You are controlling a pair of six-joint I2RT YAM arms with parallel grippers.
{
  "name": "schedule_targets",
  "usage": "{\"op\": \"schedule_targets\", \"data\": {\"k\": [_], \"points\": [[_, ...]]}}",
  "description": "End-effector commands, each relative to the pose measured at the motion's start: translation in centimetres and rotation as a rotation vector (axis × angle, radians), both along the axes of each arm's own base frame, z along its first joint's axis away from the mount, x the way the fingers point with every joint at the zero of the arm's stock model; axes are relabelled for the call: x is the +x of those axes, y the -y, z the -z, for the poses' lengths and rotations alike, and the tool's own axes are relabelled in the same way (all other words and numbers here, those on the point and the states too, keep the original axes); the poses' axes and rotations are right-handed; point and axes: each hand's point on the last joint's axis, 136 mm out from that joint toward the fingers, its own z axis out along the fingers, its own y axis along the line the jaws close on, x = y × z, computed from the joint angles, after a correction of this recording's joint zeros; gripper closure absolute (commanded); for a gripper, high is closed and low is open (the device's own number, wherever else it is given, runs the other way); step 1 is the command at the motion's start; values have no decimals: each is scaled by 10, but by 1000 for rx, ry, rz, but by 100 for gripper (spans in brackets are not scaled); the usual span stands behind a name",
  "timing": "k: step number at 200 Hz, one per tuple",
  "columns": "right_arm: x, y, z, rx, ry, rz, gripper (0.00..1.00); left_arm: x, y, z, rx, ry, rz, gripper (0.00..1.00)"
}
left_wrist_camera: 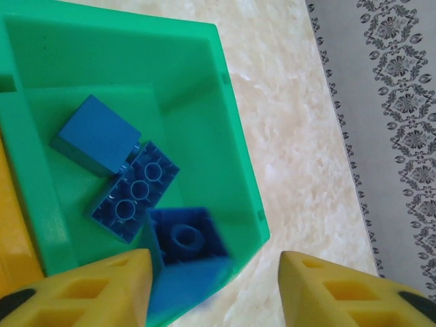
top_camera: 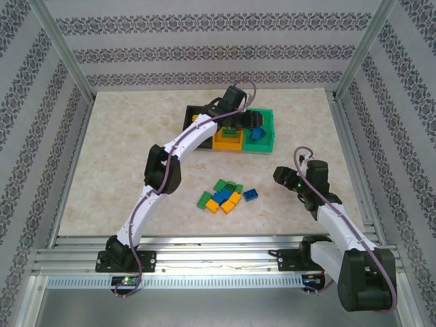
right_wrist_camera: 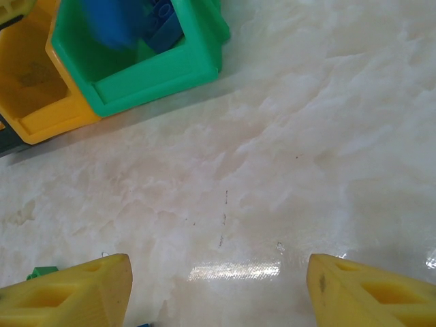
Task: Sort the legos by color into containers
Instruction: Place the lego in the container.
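Marble tabletop (left_wrist_camera: pixel 300 170) below, left gripper (left_wrist_camera: pixel 216 272) gapes, blue brick (left_wrist_camera: pixel 184 238) seemingly free.

Black bin (top_camera: pixel 189 112): mostly hidden behind the left arm (top_camera: pixel 170 153).
Blue lego (right_wrist_camera: pixel 109 20): blurred, cut off by the top edge.

Left arm (top_camera: pixel 170 163) stretches far forward, left tool (left_wrist_camera: pixel 216 272) pointing down, jaws parted; right arm (top_camera: pixel 334 218) folded close, right tool (right_wrist_camera: pixel 218 272) spread wide, empty.
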Motion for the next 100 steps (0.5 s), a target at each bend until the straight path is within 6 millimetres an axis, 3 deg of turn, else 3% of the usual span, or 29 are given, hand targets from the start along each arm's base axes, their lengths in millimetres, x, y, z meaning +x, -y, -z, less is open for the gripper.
{"op": "schedule_targets", "data": {"k": [1,10,78,100], "points": [[2,0,-1,11,15,-5,31,-9,4,-21,-14,10,18,38],[2,-1,1,13,9,-8,31,-12,1,-22,2,16,30,34],[2,-11,6,40,-13,-65,31,-45,-39,-46,22,152,-12,35],[2,-21,5,76,-15,-114,30,-67,-61,-36,34,172,-34,35]]}}
